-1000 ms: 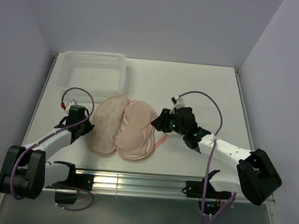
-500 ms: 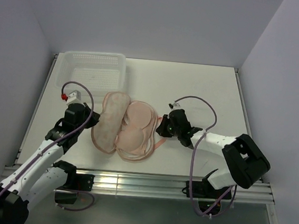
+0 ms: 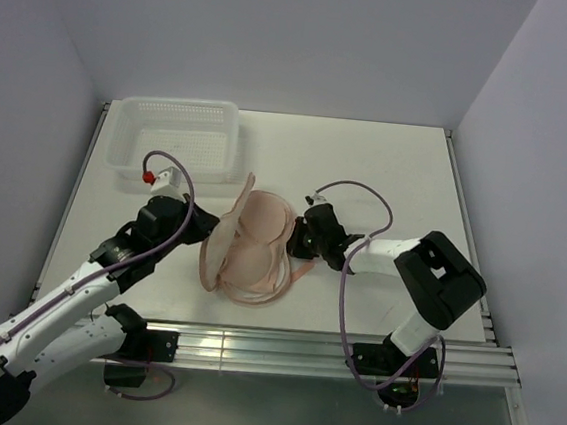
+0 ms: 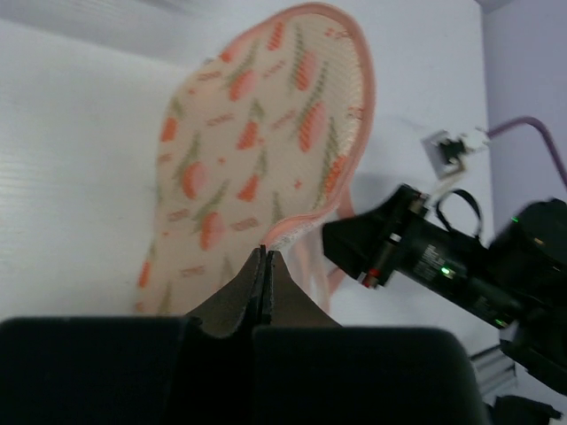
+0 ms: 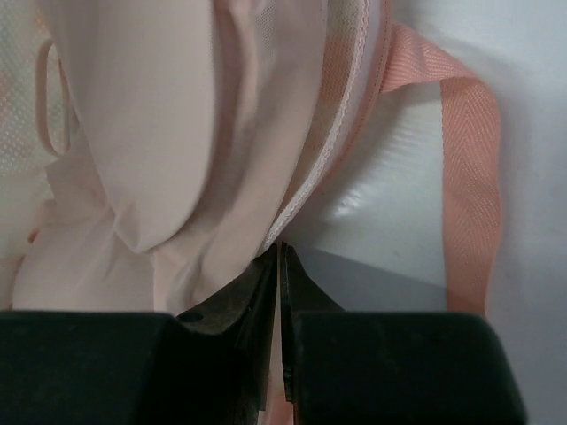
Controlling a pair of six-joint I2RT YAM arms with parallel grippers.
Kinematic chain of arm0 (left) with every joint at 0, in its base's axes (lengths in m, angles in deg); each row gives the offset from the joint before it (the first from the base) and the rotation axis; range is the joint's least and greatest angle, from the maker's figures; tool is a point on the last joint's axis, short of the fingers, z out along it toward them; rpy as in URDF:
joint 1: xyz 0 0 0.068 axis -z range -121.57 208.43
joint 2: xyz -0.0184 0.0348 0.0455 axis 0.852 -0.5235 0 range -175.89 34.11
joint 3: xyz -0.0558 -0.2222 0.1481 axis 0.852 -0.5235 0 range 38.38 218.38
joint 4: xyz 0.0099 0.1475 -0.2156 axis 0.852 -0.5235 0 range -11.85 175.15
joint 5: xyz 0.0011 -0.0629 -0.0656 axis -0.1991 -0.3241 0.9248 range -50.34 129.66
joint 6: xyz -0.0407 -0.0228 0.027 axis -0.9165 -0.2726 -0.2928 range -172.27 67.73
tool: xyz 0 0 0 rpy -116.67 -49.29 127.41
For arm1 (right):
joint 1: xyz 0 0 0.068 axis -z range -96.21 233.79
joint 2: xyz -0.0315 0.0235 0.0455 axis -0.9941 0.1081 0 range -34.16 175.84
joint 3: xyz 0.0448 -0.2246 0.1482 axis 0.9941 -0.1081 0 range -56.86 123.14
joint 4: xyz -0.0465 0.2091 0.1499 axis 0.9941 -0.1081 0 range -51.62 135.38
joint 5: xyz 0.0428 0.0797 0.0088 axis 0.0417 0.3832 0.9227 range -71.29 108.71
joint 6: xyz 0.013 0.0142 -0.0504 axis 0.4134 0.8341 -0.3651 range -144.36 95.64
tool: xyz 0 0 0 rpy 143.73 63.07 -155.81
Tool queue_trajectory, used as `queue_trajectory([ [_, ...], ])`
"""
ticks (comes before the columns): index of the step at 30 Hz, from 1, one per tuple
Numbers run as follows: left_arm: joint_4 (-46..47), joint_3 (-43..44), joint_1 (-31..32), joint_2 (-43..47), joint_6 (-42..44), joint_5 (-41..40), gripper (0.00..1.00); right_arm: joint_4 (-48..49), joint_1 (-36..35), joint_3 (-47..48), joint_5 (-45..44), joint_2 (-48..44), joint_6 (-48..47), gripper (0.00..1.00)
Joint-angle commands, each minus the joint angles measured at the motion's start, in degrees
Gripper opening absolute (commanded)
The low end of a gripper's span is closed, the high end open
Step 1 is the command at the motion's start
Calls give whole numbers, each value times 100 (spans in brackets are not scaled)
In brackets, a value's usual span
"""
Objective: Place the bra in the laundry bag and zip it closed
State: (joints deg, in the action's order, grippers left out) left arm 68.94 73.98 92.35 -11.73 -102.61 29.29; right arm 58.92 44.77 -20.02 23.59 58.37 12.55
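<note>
The laundry bag [image 3: 221,252] lies open at the table's middle, and its left half stands nearly upright. The pale peach bra [image 3: 258,238] lies in the right half. My left gripper [image 3: 210,229] is shut on the rim of the raised half. In the left wrist view the wedge-printed outside [image 4: 257,150] rises above my shut left gripper [image 4: 264,253]. My right gripper [image 3: 297,239] is shut on the bag's right rim. The right wrist view shows it [image 5: 278,252] pinching the zipper rim [image 5: 341,133] beside the bra [image 5: 151,133]. The pink loop [image 5: 465,177] lies on the table.
A white plastic lattice basket [image 3: 175,137] stands at the back left, just behind the bag. The right arm [image 4: 425,257] lies close across from the left gripper. Purple-grey walls enclose the table on three sides.
My left gripper has moved right, lifting the bag's left half from flat to nearly upright over the bra. My right gripper has come down and stays at the right rim.
</note>
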Motion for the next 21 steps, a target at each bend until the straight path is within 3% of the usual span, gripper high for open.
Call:
queue_trajectory([
  [1, 686, 351, 387, -196, -291, 0, 0, 298, -88, 411, 118, 248, 45, 12],
  [10, 2094, 659, 1486, -1567, -466, -211, 0, -44, 35, 623, 416, 20, -122, 17],
  [14, 2911, 580, 1811, -2268, -546, -115, 2, -220, 149, 456, 364, -497, -201, 35],
  [17, 3045, 940, 1917, -2717, -301, -114, 17, -431, 307, 228, 162, -1015, -254, 43],
  [18, 3088, 1106, 1917, -2780, -213, -71, 38, -449, 343, 149, 153, -1157, -254, 44],
  [19, 3097, 1212, 1917, -2842, 66, -44, 51, -562, 369, 18, 110, -1289, -280, 45],
  [21, 2887, 1623, 1874, -2974, 235, -123, 66, -677, 369, -141, -66, -1719, -289, 46],
])
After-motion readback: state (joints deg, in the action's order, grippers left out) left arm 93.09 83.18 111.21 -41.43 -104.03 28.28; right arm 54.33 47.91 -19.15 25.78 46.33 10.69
